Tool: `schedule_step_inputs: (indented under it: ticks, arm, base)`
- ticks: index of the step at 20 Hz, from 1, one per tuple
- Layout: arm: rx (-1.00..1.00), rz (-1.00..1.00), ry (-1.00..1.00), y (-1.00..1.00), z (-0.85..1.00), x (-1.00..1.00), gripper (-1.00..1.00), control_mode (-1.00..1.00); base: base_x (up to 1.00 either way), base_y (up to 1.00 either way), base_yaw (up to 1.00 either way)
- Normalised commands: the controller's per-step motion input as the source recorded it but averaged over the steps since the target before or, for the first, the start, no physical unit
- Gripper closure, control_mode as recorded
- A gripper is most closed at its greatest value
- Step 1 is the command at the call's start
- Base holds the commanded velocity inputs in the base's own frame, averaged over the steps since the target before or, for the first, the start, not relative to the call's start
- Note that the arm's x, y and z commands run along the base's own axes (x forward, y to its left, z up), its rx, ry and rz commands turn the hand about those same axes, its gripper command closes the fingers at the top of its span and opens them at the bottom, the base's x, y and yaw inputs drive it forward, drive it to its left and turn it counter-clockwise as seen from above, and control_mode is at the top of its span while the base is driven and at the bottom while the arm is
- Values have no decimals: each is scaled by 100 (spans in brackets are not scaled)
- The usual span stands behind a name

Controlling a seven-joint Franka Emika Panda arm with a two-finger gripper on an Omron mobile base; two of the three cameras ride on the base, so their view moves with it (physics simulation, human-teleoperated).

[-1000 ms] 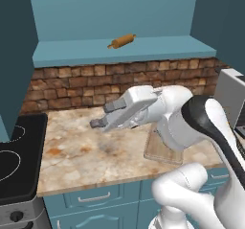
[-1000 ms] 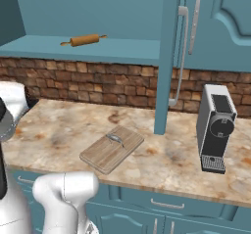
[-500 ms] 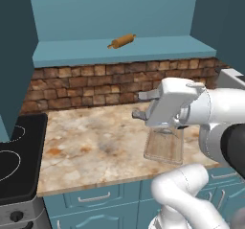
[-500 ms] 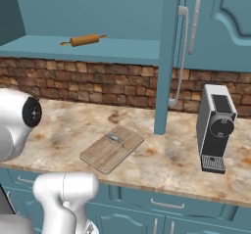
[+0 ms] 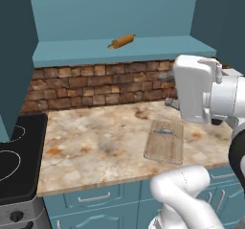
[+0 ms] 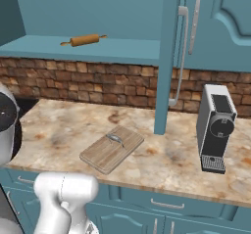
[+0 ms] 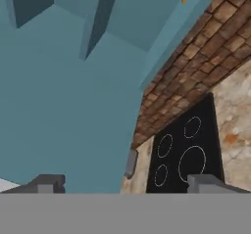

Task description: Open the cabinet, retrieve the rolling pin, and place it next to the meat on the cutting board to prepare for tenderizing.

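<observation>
- Teal-blue wall cabinet doors open; slim tan wooden rolling pin on its shelf, upper centre of left base frame.
- End effector wide open, empty.
- In hand view pin sits extreme top right, long axis along shelf.

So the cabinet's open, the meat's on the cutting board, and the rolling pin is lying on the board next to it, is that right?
Not quite. The cabinet is open and the meat lies on the cutting board, but the rolling pin is not on the board: it lies on the cabinet's shelf above the brick wall. The right base view shows this.
</observation>
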Motion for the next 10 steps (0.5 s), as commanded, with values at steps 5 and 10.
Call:
schedule_step_inputs:
  ticks: [5,10]
  arm:
    - [-13,-30,26,-29,5,71,-100,-100]
    - [-14,-21,26,-20,2,88,-100,-100]
  base:
    - [0,0,0]
    - [0,0,0]
